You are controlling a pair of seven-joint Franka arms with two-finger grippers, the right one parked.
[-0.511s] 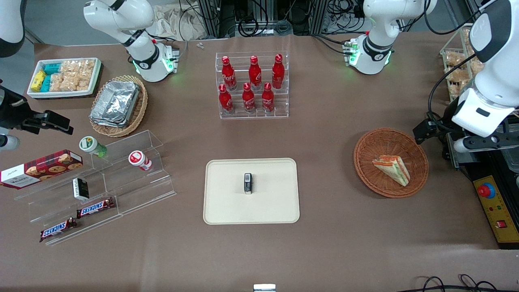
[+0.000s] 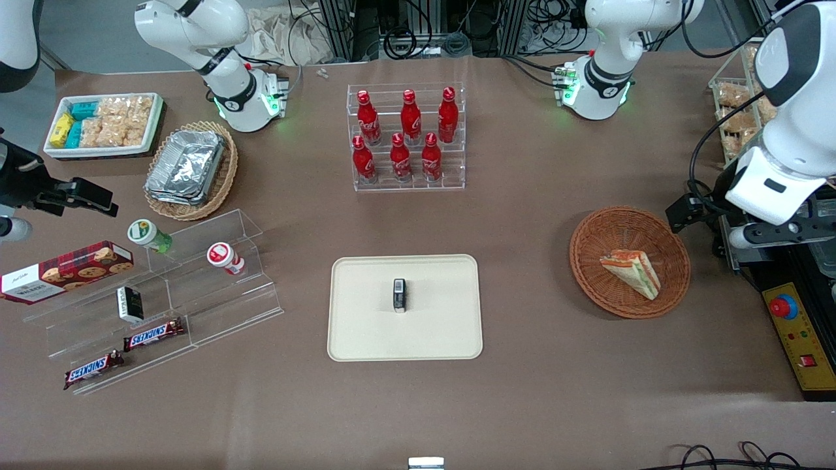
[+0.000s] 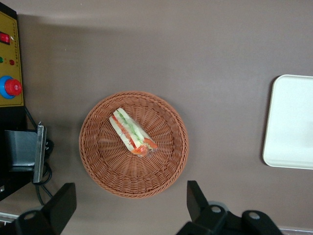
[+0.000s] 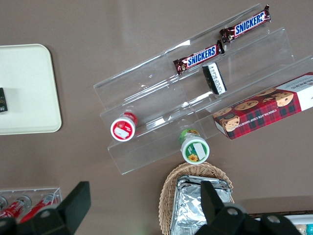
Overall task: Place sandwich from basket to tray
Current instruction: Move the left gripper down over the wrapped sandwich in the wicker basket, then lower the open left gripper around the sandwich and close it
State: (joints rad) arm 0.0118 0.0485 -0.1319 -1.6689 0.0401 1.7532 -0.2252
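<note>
The sandwich [image 2: 632,272], a pale wedge with orange-red and green layers, lies in the round reddish-brown basket [image 2: 597,238] at the working arm's end of the table. It also shows in the left wrist view [image 3: 131,132], lying in the basket [image 3: 166,161]. The gripper [image 2: 700,210] hangs high beside the basket, toward the working arm's end. It is open and empty [image 3: 128,205], its fingertips clear of the basket's rim. The cream tray [image 2: 366,333] lies mid-table and bears a small black-and-white box [image 2: 399,295]. The tray's edge shows in the left wrist view [image 3: 293,122].
A clear rack of red bottles [image 2: 406,137] stands farther from the front camera than the tray. A yellow control box with a red button [image 2: 793,333] sits at the table edge beside the basket. Clear stepped shelves with snacks [image 2: 157,294] lie toward the parked arm's end.
The working arm's wrist has hardly moved. The sandwich and basket have not moved.
</note>
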